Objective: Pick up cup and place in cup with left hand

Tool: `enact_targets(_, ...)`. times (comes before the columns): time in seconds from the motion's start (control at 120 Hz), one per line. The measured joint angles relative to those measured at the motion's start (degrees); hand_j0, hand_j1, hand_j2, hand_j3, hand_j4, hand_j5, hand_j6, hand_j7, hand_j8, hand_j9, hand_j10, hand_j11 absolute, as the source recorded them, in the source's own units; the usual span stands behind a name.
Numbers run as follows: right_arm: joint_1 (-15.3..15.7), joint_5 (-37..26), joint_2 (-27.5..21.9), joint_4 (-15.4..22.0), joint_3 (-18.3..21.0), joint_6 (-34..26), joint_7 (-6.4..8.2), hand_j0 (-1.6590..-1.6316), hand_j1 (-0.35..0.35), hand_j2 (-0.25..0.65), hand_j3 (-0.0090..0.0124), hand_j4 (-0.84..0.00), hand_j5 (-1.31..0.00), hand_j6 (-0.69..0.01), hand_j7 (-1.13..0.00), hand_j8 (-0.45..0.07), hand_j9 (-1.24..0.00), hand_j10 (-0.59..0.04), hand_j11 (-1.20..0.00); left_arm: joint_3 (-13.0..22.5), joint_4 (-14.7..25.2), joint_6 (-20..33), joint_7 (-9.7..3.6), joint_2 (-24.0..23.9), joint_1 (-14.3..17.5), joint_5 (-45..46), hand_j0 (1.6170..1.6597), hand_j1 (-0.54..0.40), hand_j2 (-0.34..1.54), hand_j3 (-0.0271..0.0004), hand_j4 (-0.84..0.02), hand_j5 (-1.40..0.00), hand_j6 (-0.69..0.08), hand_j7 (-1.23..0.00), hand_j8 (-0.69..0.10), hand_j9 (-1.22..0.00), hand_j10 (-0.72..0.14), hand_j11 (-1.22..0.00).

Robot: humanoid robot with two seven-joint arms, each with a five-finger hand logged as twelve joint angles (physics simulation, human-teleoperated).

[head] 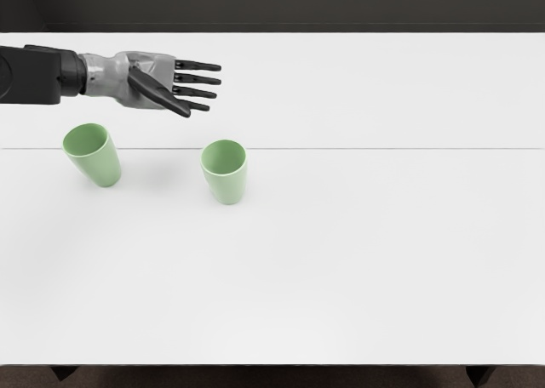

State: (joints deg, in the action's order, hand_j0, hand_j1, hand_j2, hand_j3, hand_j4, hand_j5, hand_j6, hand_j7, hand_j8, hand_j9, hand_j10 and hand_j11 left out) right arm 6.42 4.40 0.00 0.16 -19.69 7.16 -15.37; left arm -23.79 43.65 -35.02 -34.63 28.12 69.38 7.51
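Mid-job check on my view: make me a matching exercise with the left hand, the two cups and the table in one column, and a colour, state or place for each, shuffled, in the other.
Things:
1. left hand
2. left cup in the picture
3. right cup in the picture
4. table

Descriptions:
A. green, closer to the picture's middle
B. white, under both cups
C. open, holding nothing
D. green, farther from the picture's middle

Pairs: 1-C, 2-D, 3-A, 4-B
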Motion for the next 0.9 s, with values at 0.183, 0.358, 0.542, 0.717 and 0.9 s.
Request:
enact_targets(0.183,0.0,0.06,0.0,0.01,0.0,0.03,0.03,-1.6581,-0.349,0.0,0.0,-0.001,0.0,-0.001,0.0,-0.001,0.0,0.0,0.0,0.37,0.26,-0.01,-0.2,-0.04,3.77,-2.2,1.6581,0.324,0.0,0.0,-0.019,-0.03,-0.019,-0.03,-0.018,-0.03,-0.019,-0.03)
enact_targets(0.358,0.0,0.08,0.0,0.01,0.0,0.04,0.0,-1.6581,-0.349,0.0,0.0,-0.001,0.0,-0.001,0.0,-0.001,0.0,-0.001,0.0,0.97,0.4,0.01,-0.34,-5.21,15.53,-18.56,1.6581,0.325,0.0,0.0,-0.02,-0.03,-0.019,-0.03,-0.019,-0.03,-0.019,-0.03)
enact_targets(0.542,0.0,0.08,0.0,0.01,0.0,0.04,0.0,-1.6581,-0.349,0.0,0.0,-0.001,0.0,-0.001,0.0,-0.001,0.0,-0.001,0.0,3.95,0.16,0.02,-0.37,-8.62,15.69,-26.68,1.6581,0.325,0.0,0.0,-0.021,-0.03,-0.022,-0.03,-0.021,-0.03,-0.021,-0.03)
enact_targets(0.717,0.0,0.09,0.0,0.01,0.0,0.04,-0.01,-1.6581,-0.349,0.0,0.0,-0.001,0.0,-0.001,0.0,-0.001,0.0,-0.001,0.0,5.15,0.35,0.01,-0.37,-9.05,15.01,-32.41,1.6581,0.325,0.0,0.0,-0.022,-0.03,-0.022,-0.03,-0.022,-0.03,-0.021,-0.03)
enact_targets(0.9,0.0,0.09,0.0,0.01,0.0,0.04,0.0,-1.6581,-0.349,0.0,0.0,-0.001,0.0,-0.001,0.0,-0.001,0.0,-0.001,0.0,9.91,4.71,0.01,-0.37,-8.22,16.29,-34.12,1.6581,0.325,0.0,0.0,-0.022,-0.03,-0.022,-0.03,-0.022,-0.03,-0.021,-0.03)
